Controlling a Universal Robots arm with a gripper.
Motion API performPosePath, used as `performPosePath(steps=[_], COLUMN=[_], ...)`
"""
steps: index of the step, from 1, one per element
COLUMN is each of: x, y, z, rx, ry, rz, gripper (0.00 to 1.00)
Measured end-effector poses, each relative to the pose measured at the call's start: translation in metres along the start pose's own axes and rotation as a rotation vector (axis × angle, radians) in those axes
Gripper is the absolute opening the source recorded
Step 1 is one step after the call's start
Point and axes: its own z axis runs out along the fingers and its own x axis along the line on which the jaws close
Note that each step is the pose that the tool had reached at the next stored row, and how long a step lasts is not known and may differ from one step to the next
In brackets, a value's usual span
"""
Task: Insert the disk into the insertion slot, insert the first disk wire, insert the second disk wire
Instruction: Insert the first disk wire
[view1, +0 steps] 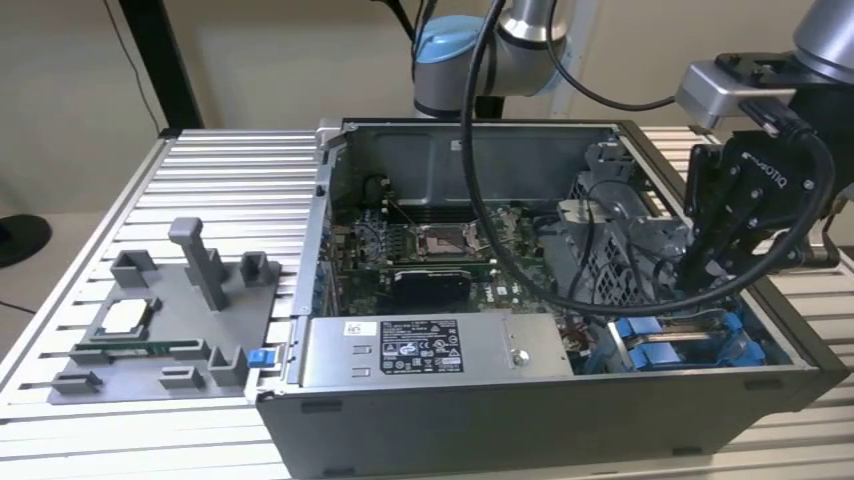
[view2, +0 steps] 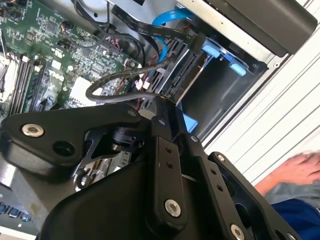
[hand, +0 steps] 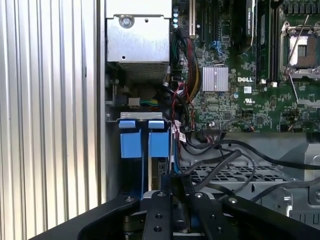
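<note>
Hand (view1: 697, 280), pressed together, low over insertion slot (view1: 667, 350) at lower right of exterior view, beside black cable (hand: 227, 156); wire step seemingly in hand, calling for exact alignment.

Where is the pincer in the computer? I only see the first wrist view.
Observer: In the exterior view the pincer is down inside the case, by the slot at the exterior view's right.
Operator: What's beside the case?
Observer: A grey stand on the table, at the exterior view's left.
Operator: Is anybody there?
Observer: Yes, the second wrist view shows a hand.
</note>
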Motion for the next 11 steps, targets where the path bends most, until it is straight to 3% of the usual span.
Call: performPosePath(steps=[11], x=[0.0072], y=[-0.0207], z=[0.0158], rx=[0.0000], ry=[-0.0003], rz=[0.000], gripper=[0.00])
